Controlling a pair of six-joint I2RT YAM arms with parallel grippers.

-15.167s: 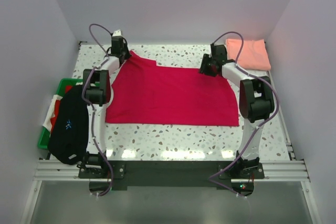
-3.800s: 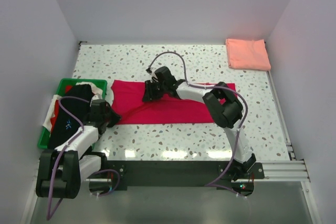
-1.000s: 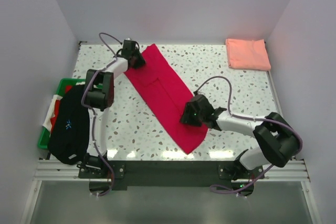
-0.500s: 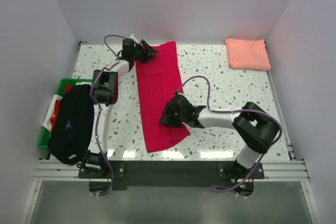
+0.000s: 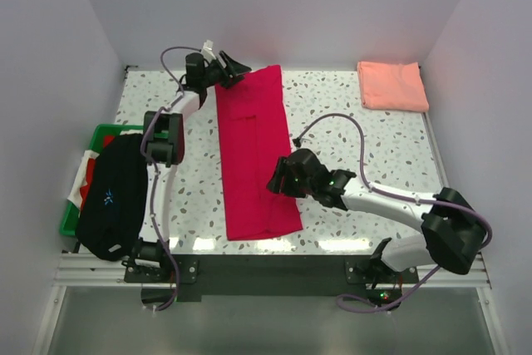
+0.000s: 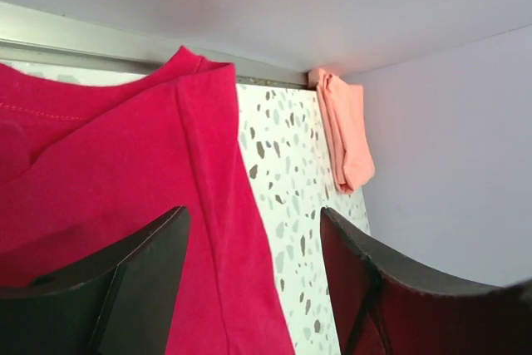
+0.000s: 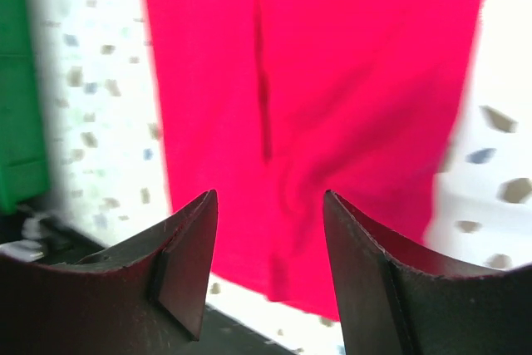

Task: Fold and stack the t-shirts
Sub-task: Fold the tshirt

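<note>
The crimson red t-shirt (image 5: 252,155) lies folded into a long strip running from the back edge of the table towards the front. My left gripper (image 5: 233,68) hovers at the strip's far left corner, open, with nothing between its fingers; the left wrist view shows the red cloth (image 6: 125,197) lying flat under the left gripper (image 6: 253,234). My right gripper (image 5: 278,182) is open just above the strip's right edge, and the right wrist view shows the shirt (image 7: 332,81) beyond the empty right gripper (image 7: 270,209). The salmon pink t-shirt (image 5: 392,85) sits folded at the back right corner.
A green crate (image 5: 101,135) stands off the table's left edge with a black garment (image 5: 112,197) draped over it. The side walls close in on both sides. The aluminium frame rail (image 5: 266,270) runs along the front by the arm bases.
The red strip has swung from a diagonal to lie straight front to back. My left gripper opened and let go of the far corner. The right gripper shifted left.
</note>
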